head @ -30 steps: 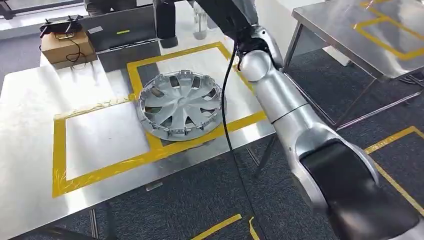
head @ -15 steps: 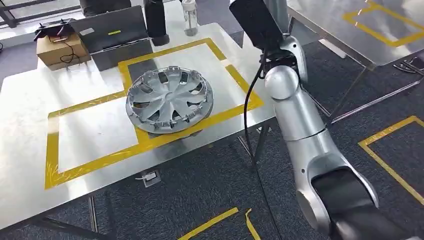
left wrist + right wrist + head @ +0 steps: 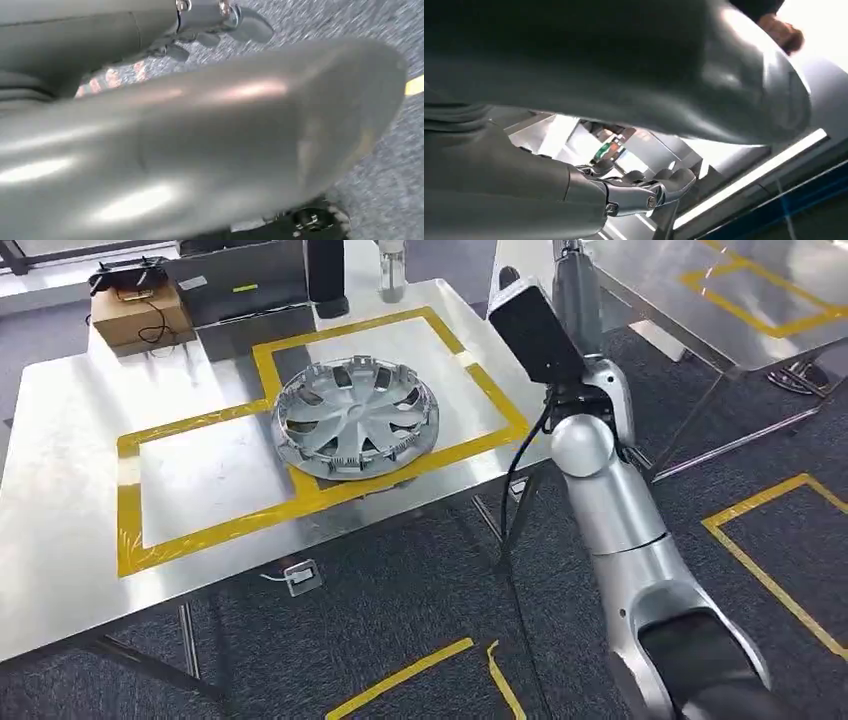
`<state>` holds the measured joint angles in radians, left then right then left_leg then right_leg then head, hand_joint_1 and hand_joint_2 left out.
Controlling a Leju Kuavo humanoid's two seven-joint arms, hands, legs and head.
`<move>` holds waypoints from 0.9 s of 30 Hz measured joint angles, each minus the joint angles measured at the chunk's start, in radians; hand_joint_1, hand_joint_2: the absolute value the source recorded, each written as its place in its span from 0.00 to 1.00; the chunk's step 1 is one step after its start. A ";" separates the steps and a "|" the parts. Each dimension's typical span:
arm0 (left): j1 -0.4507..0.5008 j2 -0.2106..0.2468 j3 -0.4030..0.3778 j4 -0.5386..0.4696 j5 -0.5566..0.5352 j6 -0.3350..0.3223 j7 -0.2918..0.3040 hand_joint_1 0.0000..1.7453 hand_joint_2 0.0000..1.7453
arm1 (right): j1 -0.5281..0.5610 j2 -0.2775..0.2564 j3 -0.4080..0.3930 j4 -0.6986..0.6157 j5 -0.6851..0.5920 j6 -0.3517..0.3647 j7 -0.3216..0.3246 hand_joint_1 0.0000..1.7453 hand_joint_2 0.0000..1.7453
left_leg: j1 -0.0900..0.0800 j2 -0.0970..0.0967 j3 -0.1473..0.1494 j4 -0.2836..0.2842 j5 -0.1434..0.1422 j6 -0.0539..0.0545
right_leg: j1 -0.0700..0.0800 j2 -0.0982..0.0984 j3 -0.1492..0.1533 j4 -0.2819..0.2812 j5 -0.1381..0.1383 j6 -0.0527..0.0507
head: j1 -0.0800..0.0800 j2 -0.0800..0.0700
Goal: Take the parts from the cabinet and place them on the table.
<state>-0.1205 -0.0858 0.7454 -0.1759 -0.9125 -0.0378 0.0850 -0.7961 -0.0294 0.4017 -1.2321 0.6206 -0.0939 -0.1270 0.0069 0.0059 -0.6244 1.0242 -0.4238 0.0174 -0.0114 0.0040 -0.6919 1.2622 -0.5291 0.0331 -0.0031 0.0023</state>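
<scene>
My right hand (image 3: 634, 192) has its fingers loosely curled, holding nothing I can make out, my right arm (image 3: 600, 480) raised past the bench (image 3: 60, 430) corner. My left hand (image 3: 220, 20) is blurred — I cannot tell its state. The hubcap (image 3: 355, 418) lies flat on the bench, straddling the yellow tape (image 3: 300, 490); my right arm is nearer it — likely already placed.

The right arm (image 3: 600, 490) has drawn back rightward.
</scene>
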 joint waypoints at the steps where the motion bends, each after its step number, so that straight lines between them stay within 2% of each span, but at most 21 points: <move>1: 0.000 0.000 0.000 0.000 -0.002 0.002 0.002 0.00 0.00 | 0.003 -0.002 0.000 -0.005 0.009 0.003 0.001 0.00 0.00 | 0.000 0.001 -0.011 0.005 0.006 -0.003 | 0.000 0.000 0.061 -0.087 0.029 -0.003 | 0.000 0.000; 2: 0.000 -0.002 0.000 0.000 -0.003 0.006 0.004 0.00 0.00 | 0.000 -0.003 0.000 -0.010 0.019 0.008 0.004 0.00 0.00 | 0.000 0.002 -0.020 0.012 0.010 -0.009 | 0.000 -0.001 0.130 -0.186 0.032 -0.006 | 0.000 0.000; 3: 0.001 -0.001 0.000 0.000 -0.008 0.012 0.005 0.00 0.00 | -0.005 -0.005 0.001 -0.013 0.022 0.011 0.008 0.00 0.00 | -0.005 0.002 -0.030 0.015 0.015 -0.015 | 0.005 0.000 0.150 -0.227 0.007 -0.015 | 0.000 0.000; 4: 0.001 -0.002 0.000 0.000 -0.014 0.015 0.005 0.00 0.00 | -0.009 -0.006 0.002 -0.015 0.024 0.015 0.009 0.00 0.00 | -0.004 0.003 -0.027 0.013 0.020 -0.021 | 0.011 0.003 0.139 -0.214 0.027 -0.025 | -0.002 0.000; 5: 0.001 -0.002 0.000 0.000 -0.016 0.018 0.005 0.00 0.00 | -0.017 -0.010 0.002 -0.015 0.024 0.020 0.013 0.00 0.00 | -0.004 0.002 -0.028 0.016 0.026 -0.026 | 0.010 0.003 0.140 -0.225 0.020 -0.031 | 0.005 0.000; 7: 0.005 -0.003 0.000 0.000 -0.016 0.027 0.004 0.00 0.00 | -0.029 -0.016 0.002 -0.014 0.024 0.027 0.014 0.00 0.00 | -0.007 0.000 -0.034 0.006 0.044 -0.041 | 0.007 0.001 0.130 -0.230 0.038 -0.048 | 0.005 0.000; 8: 0.007 -0.003 0.000 0.000 -0.016 0.032 0.003 0.00 0.00 | -0.041 -0.015 0.002 -0.013 0.024 0.033 0.014 0.00 0.00 | -0.001 -0.003 -0.044 0.016 0.029 -0.045 | 0.003 -0.004 0.122 -0.236 0.052 -0.054 | 0.005 0.000; 9: 0.008 -0.005 0.000 0.000 -0.016 0.033 0.002 0.00 0.00 | -0.052 -0.015 0.003 -0.012 0.023 0.040 0.013 0.00 0.00 | -0.002 -0.004 -0.062 0.048 -0.019 -0.048 | 0.002 -0.003 0.110 -0.238 0.063 -0.063 | 0.000 0.000; 11: 0.007 -0.005 0.000 0.000 -0.016 0.036 -0.001 0.00 0.00 | -0.070 -0.015 0.004 -0.009 0.021 0.042 0.013 0.00 0.00 | 0.002 -0.004 -0.103 0.189 -0.128 -0.057 | 0.002 -0.003 0.085 -0.237 0.083 -0.068 | -0.001 0.000; 12: 0.007 -0.005 0.000 0.000 -0.016 0.036 -0.002 0.00 0.00 | -0.073 -0.015 0.005 -0.007 0.021 0.046 0.013 0.00 0.00 | 0.002 -0.004 -0.119 0.261 -0.163 -0.060 | 0.003 -0.003 0.073 -0.237 0.092 -0.067 | -0.001 0.000; 13: 0.007 -0.005 0.000 0.000 -0.016 0.036 -0.001 0.00 0.00 | -0.074 -0.015 0.006 -0.003 0.021 0.048 0.012 0.00 0.00 | 0.003 -0.004 -0.123 0.313 -0.171 -0.061 | 0.003 -0.003 0.060 -0.236 0.103 -0.066 | -0.001 0.000; 14: 0.007 -0.005 0.000 0.000 -0.016 0.036 -0.001 0.00 0.00 | -0.074 -0.015 0.008 0.000 0.021 0.050 0.011 0.00 0.00 | 0.003 -0.004 -0.105 0.312 -0.151 -0.062 | 0.002 -0.004 0.047 -0.236 0.113 -0.064 | -0.001 0.000; 15: 0.006 -0.005 0.000 0.000 -0.016 0.037 -0.002 0.00 0.00 | -0.074 -0.015 0.009 0.002 0.021 0.050 0.010 0.00 0.00 | 0.004 -0.004 -0.070 0.274 -0.119 -0.062 | 0.002 -0.004 0.035 -0.235 0.122 -0.061 | -0.001 0.000; 16: 0.005 -0.005 0.000 0.000 -0.016 0.040 -0.003 0.00 0.00 | -0.075 -0.015 0.009 0.003 0.023 0.047 0.008 0.00 0.00 | 0.006 -0.004 -0.014 0.200 -0.086 -0.061 | 0.001 -0.004 0.024 -0.233 0.132 -0.057 | -0.001 0.000; 17: 0.004 -0.005 0.000 0.000 -0.016 0.042 -0.006 0.00 0.00 | -0.077 -0.015 0.010 0.005 0.025 0.042 0.005 0.00 0.00 | 0.006 -0.004 0.051 0.112 -0.072 -0.058 | 0.001 -0.004 0.015 -0.231 0.139 -0.054 | -0.001 0.000; 18: -0.001 -0.005 0.000 0.000 -0.016 0.045 -0.008 0.00 0.00 | -0.079 -0.015 0.010 0.006 0.031 0.035 0.002 0.00 0.00 | 0.005 -0.005 0.100 0.027 -0.116 -0.054 | 0.004 -0.004 0.007 -0.229 0.147 -0.046 | -0.002 0.000; 22: -0.004 -0.006 0.000 0.000 -0.017 0.045 -0.013 0.00 0.00 | -0.088 -0.008 0.023 0.013 0.049 0.027 0.016 0.00 0.00 | -0.005 -0.010 0.090 0.014 -0.097 -0.022 | 0.003 -0.005 0.006 -0.241 0.180 -0.017 | -0.003 0.000; 23: -0.005 -0.008 0.000 0.000 -0.018 0.045 -0.013 0.00 0.00 | -0.088 -0.009 0.023 0.019 0.059 0.032 0.029 0.00 0.00 | 0.003 -0.005 0.081 0.007 -0.082 -0.011 | 0.001 -0.004 0.000 -0.236 0.176 -0.012 | -0.003 0.000; 24: -0.007 -0.008 0.000 0.000 -0.020 0.044 -0.011 0.00 0.00 | -0.092 -0.008 0.026 0.025 0.067 0.041 0.039 0.00 0.00 | 0.002 -0.003 0.076 0.007 -0.072 -0.005 | 0.000 -0.003 -0.016 -0.212 0.134 -0.010 | -0.002 0.000; 25: -0.007 -0.007 0.000 -0.001 -0.024 0.044 -0.009 0.00 0.00 | -0.098 -0.008 0.030 0.041 0.077 0.053 0.053 0.00 0.00 | 0.003 -0.002 0.061 0.008 -0.060 0.001 | 0.000 -0.004 -0.041 -0.153 0.070 -0.006 | -0.001 0.000; 27: -0.006 -0.007 0.000 -0.001 -0.031 0.044 -0.007 0.00 0.00 | -0.110 -0.009 0.034 0.097 0.089 0.053 0.053 0.00 0.00 | 0.002 -0.001 0.032 0.008 -0.036 0.004 | -0.001 -0.004 -0.088 0.006 -0.025 0.002 | -0.001 0.000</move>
<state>-0.1267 -0.0923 0.7450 -0.1770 -0.9430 0.0065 0.0782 -0.9059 -0.0381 0.4360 -1.1347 0.7096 -0.0408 -0.0740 0.0088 0.0045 -0.5925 1.0325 -0.4597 0.0218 -0.0127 0.0003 -0.7802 1.2686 -0.5538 0.0350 -0.0042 0.0023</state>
